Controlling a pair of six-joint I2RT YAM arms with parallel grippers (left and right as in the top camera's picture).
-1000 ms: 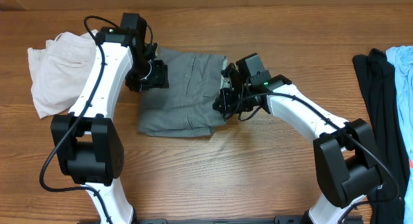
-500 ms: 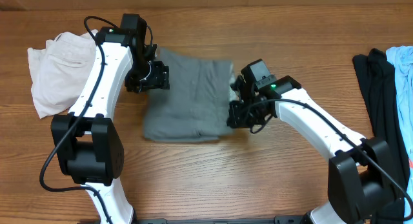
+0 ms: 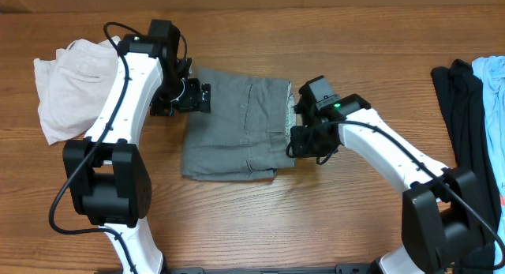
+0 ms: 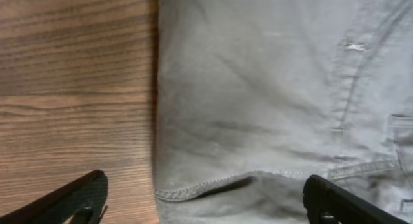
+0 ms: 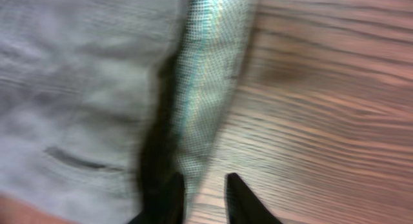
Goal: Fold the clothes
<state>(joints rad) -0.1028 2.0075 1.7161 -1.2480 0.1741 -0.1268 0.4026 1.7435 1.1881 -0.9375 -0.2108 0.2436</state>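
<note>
The left gripper (image 3: 192, 97) is hovering at the left edge of the mid-grey woven shorts (image 3: 237, 124), jaws spread wide over the stitched hem. The shorts are lying folded on the wooden worktop (image 3: 316, 219) between both arms. The right gripper (image 3: 304, 140) is sitting at their right, waistband edge, jaws narrow; whether they are pinching cloth, I cannot tell.

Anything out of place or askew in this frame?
Yes, mildly. The grey shorts lie folded but skewed, with edges that are not square, and a strip of pale lining shows along the side by the right hand. The cream shorts sit bunched at far left.
</note>
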